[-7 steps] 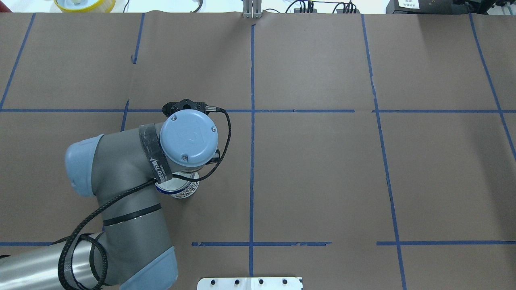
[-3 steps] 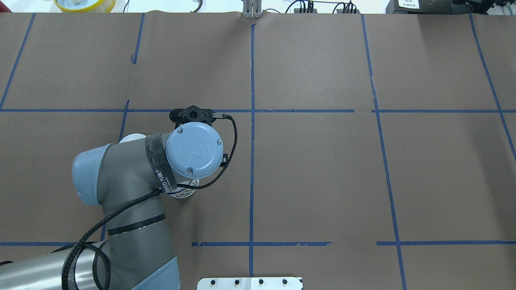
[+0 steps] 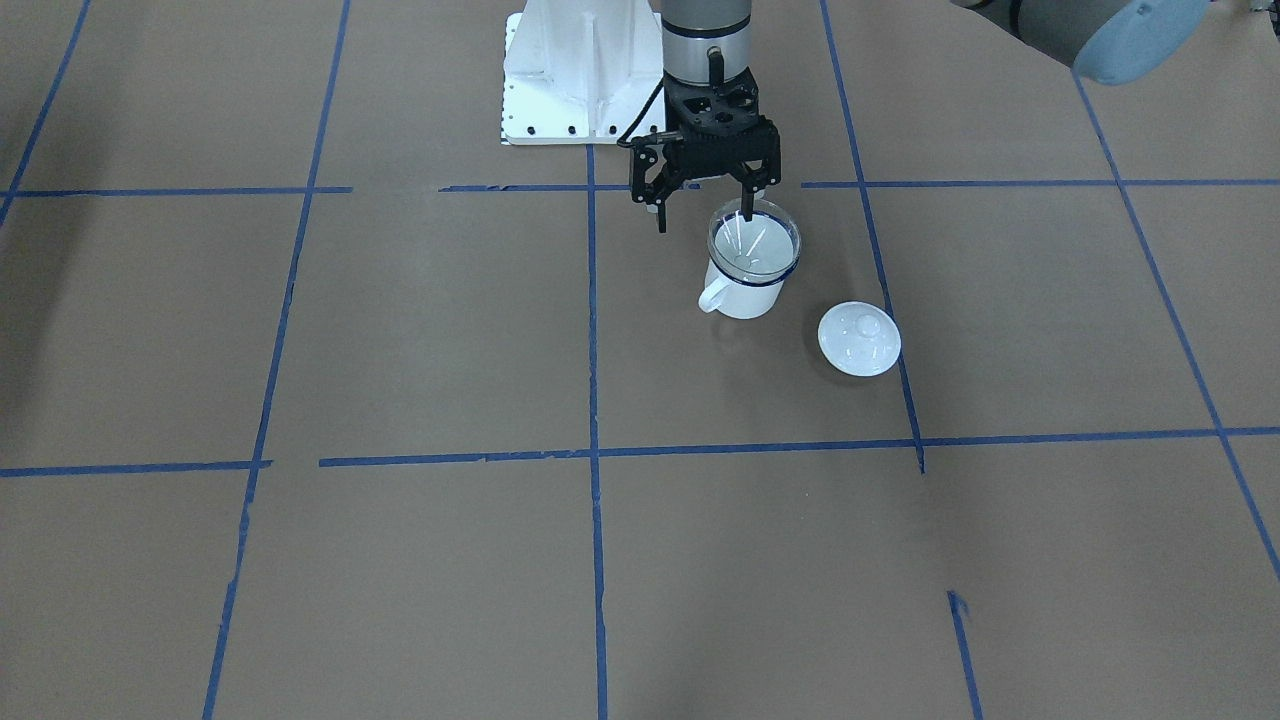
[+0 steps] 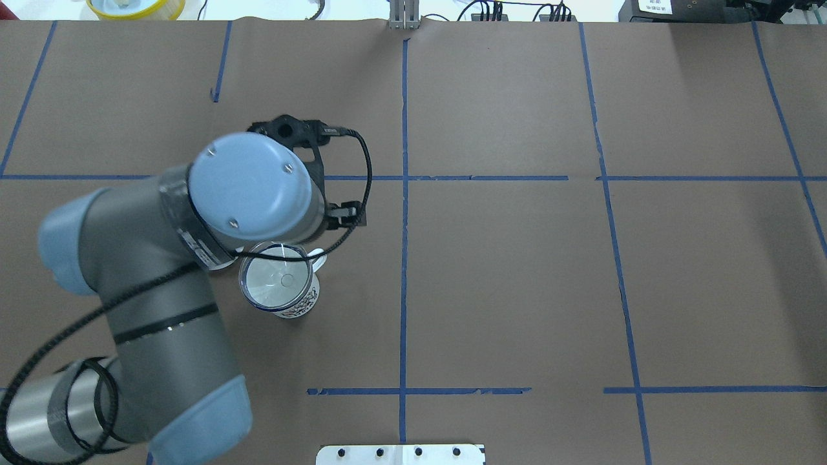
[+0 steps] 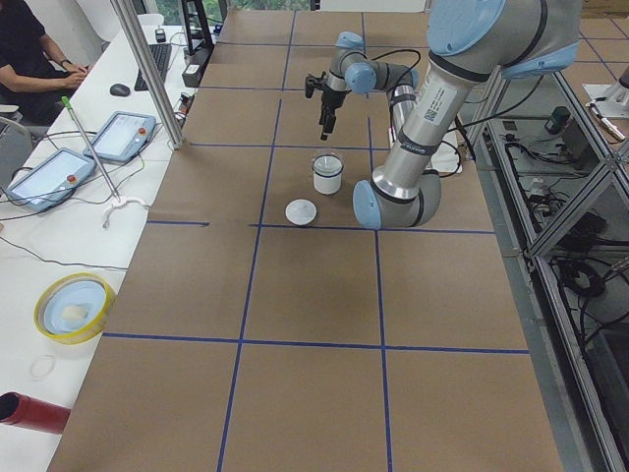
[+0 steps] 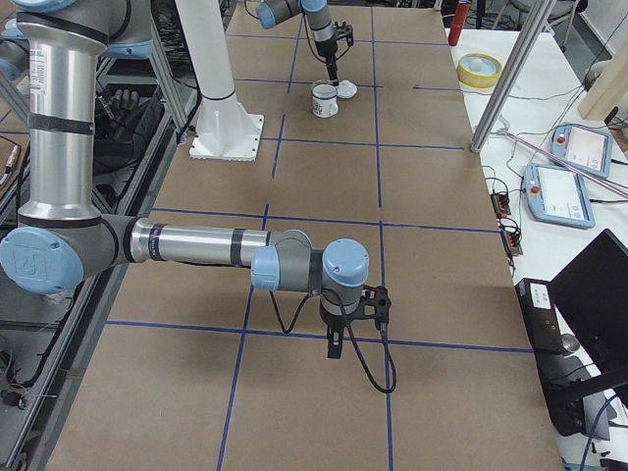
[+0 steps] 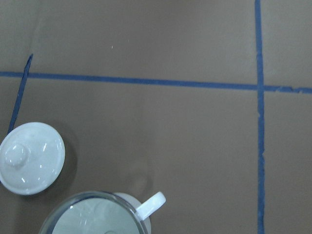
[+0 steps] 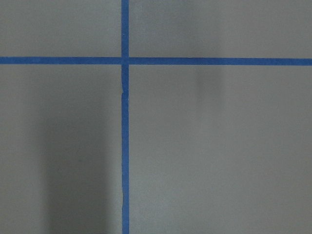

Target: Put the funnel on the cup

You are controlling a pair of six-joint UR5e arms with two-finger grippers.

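The clear funnel (image 3: 753,245) sits in the mouth of the white blue-rimmed cup (image 3: 742,295). Both show in the overhead view, the funnel (image 4: 276,282) on the cup (image 4: 301,309), and at the bottom edge of the left wrist view (image 7: 95,219). My left gripper (image 3: 705,220) is open and empty. It hangs just above the cup, and in the overhead view its own wrist hides it. My right gripper (image 6: 353,332) is far off over bare table. It shows only in the exterior right view, and it is open.
A round white knobbed lid (image 3: 859,338) lies on the table beside the cup and also shows in the left wrist view (image 7: 31,157). The white robot base (image 3: 580,70) stands behind the cup. A yellow bowl (image 4: 136,6) sits beyond the far edge.
My left wrist has risen. The cup with the funnel on it now shows in the overhead view.
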